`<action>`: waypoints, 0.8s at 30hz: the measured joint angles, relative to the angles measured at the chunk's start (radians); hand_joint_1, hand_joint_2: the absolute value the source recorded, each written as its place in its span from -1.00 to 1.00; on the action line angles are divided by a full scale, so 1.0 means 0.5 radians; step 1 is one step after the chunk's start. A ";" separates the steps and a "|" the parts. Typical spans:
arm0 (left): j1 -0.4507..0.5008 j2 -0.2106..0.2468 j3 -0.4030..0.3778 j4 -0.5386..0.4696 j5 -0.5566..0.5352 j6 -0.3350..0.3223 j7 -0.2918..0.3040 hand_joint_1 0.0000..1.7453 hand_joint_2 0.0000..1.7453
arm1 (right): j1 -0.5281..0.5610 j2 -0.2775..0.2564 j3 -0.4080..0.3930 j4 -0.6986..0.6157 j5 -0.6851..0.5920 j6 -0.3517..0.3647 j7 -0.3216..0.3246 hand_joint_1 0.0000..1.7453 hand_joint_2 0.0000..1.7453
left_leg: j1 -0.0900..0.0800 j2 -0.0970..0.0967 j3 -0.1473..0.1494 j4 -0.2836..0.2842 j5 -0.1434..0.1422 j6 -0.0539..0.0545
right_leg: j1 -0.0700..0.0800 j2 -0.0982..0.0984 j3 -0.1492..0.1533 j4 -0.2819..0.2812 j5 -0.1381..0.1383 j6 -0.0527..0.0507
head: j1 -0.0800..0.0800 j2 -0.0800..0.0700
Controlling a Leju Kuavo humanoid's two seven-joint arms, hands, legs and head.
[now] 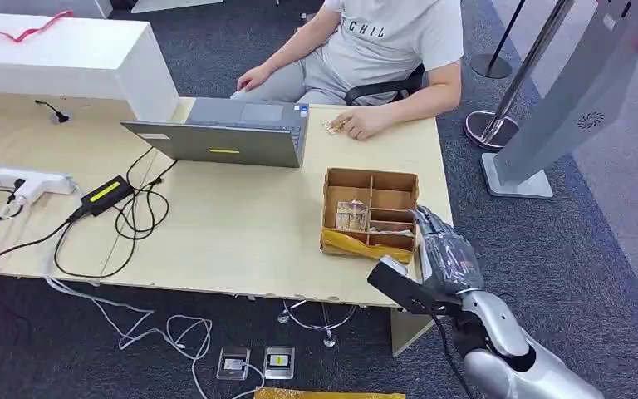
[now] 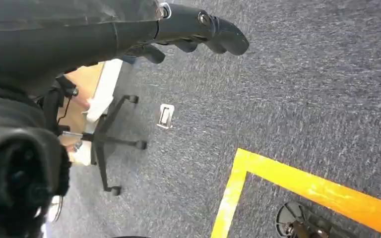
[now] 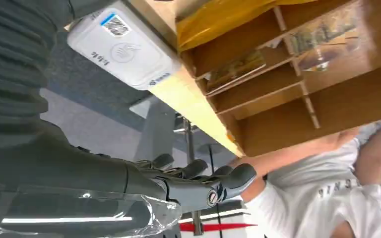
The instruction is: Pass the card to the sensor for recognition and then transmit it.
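A brown cardboard divider box [image 1: 371, 184] stands near the table's right front corner, with cards [image 1: 352, 216] in its compartments; they show again as wrapped cards [image 3: 322, 39] in the right wrist view. A white card sensor [image 3: 124, 47] lies on the table edge beside the box [image 3: 327, 99]. My right hand [image 1: 444, 253] hovers at the box's right front corner, fingers [image 3: 203, 183] stretched out and holding nothing. My left hand [image 2: 198, 27] hangs over the carpet, fingers loosely extended and empty.
A person sits behind the table, one hand [image 1: 365, 123] resting on it near a small object [image 1: 335, 126]. An open laptop [image 1: 233, 133], a power strip [image 1: 25, 181] and cables lie to the left. A grey stand [image 1: 548, 116] rises at the right. An office chair [image 2: 109, 144] stands on the carpet.
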 joint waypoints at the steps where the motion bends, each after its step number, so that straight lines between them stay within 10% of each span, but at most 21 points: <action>1: -0.002 -0.001 0.000 0.000 0.002 0.002 -0.002 -1.00 -1.00 | -0.002 0.030 0.007 0.037 0.013 -0.002 -0.010 -1.00 1.00 | 0.000 0.000 0.000 0.000 0.000 0.000 | 0.000 0.000 0.000 0.000 0.000 0.000 | 0.001 -0.001; 24: -0.006 -0.001 0.000 0.000 -0.018 -0.008 0.066 -1.00 -1.00 | -0.103 0.450 0.073 0.606 0.377 -0.060 -0.040 -1.00 1.00 | 0.000 -0.001 0.001 0.000 0.001 -0.001 | 0.000 0.000 0.000 0.000 0.000 0.000 | 0.001 0.000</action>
